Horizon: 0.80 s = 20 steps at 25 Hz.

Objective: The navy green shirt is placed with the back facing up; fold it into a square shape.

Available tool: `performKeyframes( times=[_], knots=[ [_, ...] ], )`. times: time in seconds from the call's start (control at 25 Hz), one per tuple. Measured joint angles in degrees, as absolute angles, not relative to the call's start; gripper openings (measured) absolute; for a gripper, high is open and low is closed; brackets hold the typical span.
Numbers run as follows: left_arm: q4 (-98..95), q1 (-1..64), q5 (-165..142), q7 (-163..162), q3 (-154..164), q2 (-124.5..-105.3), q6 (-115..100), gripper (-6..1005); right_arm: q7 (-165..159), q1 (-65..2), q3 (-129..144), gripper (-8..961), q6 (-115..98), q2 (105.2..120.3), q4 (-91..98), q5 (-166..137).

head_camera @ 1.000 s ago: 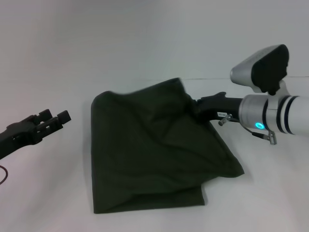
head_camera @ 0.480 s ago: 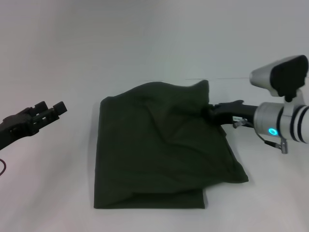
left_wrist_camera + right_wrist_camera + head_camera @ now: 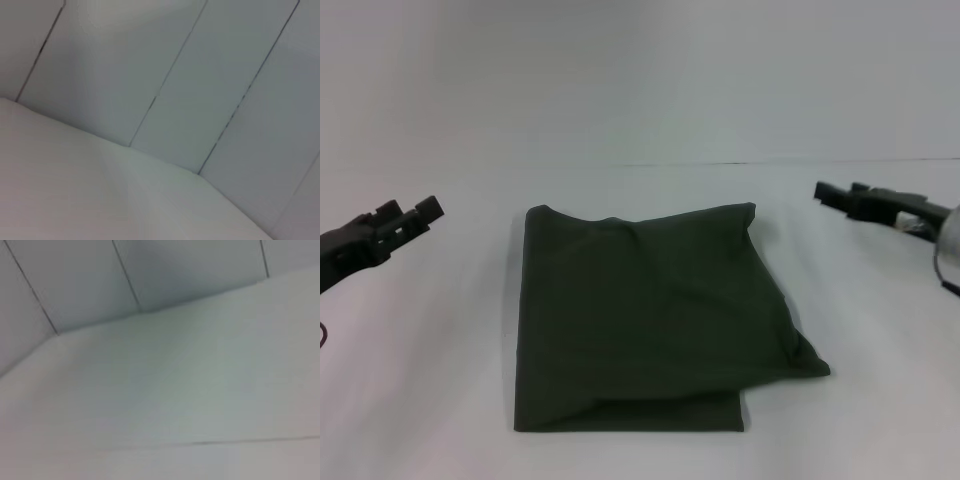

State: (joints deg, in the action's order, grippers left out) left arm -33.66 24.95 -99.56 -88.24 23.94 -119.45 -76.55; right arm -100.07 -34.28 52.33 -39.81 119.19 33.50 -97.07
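The navy green shirt lies folded into a rough square on the white worktop, plain side up, its near right corner bulging outward.

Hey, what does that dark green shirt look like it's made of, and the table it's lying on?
The shirt looks like soft matte cloth, probably cotton knit: it lies folded with gentle creases and rounded edges, without shine. The table looks smooth, hard and white with a dull finish; its actual material cannot be told.
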Motion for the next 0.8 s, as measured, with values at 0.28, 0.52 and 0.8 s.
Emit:
performKeyframes(
  times=[0.28, 0.52, 0.8],
  knots=[
    [-30.6, 26.5, -98.7, -88.5, 23.8, -119.43, -73.7, 842, -99.6, -33.5, 50.1, 696, -54.3, 116.29, 34.8, -97.4],
    [-29.2, 29.1, -99.1, -88.9, 24.0, -120.03, -68.1, 842, -94.7, -30.8, 49.2, 733, -65.4, 115.15, 34.9, -97.3],
    [-28.7, 31.3, -99.2, -89.0, 24.2, -120.15, -62.8, 842, -97.8, -29.7, 48.8, 731, -72.8, 113.23, 35.0, -97.7]
  ],
)
